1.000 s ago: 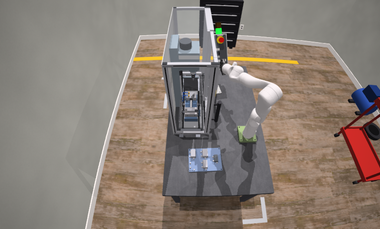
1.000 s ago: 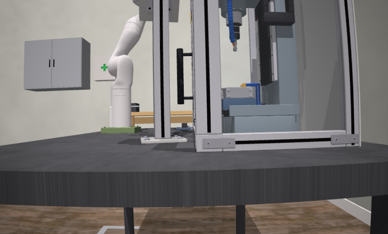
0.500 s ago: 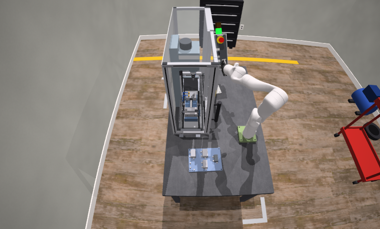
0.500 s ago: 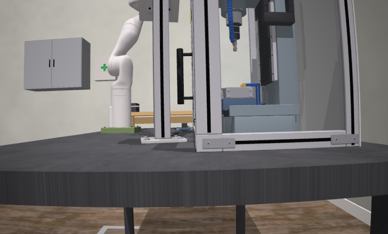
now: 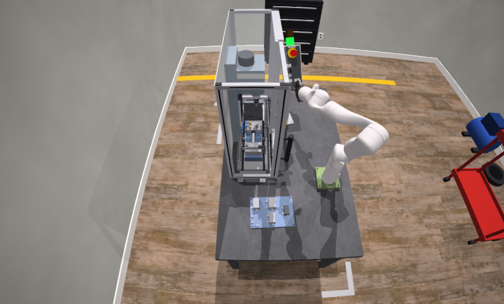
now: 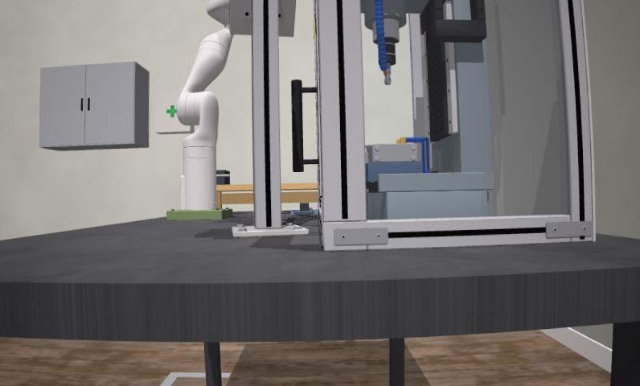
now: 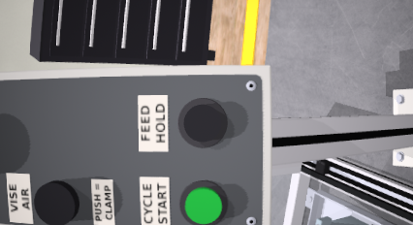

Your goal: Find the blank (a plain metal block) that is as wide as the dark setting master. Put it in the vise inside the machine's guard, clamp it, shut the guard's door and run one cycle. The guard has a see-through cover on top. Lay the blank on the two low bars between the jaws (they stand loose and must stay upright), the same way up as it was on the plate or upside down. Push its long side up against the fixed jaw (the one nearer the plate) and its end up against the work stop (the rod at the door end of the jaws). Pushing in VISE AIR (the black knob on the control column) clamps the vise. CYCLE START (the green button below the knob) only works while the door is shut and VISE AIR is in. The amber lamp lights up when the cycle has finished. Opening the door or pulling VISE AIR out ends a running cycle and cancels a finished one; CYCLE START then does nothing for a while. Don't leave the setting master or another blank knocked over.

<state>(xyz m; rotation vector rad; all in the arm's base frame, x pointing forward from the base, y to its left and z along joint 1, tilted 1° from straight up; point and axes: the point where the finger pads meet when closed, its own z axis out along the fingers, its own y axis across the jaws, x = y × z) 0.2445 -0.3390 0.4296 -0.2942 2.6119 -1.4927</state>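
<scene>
My gripper [image 5: 296,88] is shut and empty, held up close to the control column [image 5: 293,64] beside the guard [image 5: 251,113]. The wrist view faces the panel. The green CYCLE START button [image 7: 204,205] is at the bottom, the black VISE AIR knob [image 7: 55,202] to its left and the FEED HOLD button [image 7: 204,122] above. My fingers do not show there. A light metal block [image 6: 392,153] sits in the vise [image 5: 253,144]. On the blue plate [image 5: 271,211] stand three light blanks and the dark setting master [image 5: 285,209], all upright.
The door's black handle [image 6: 297,125] stands on the arm's side of the guard. A green lamp [image 5: 289,40] glows on top of the column above a red stop button [image 5: 292,52]. A black drawer cabinet [image 5: 295,22] stands behind. A red cart [image 5: 484,188] is far right.
</scene>
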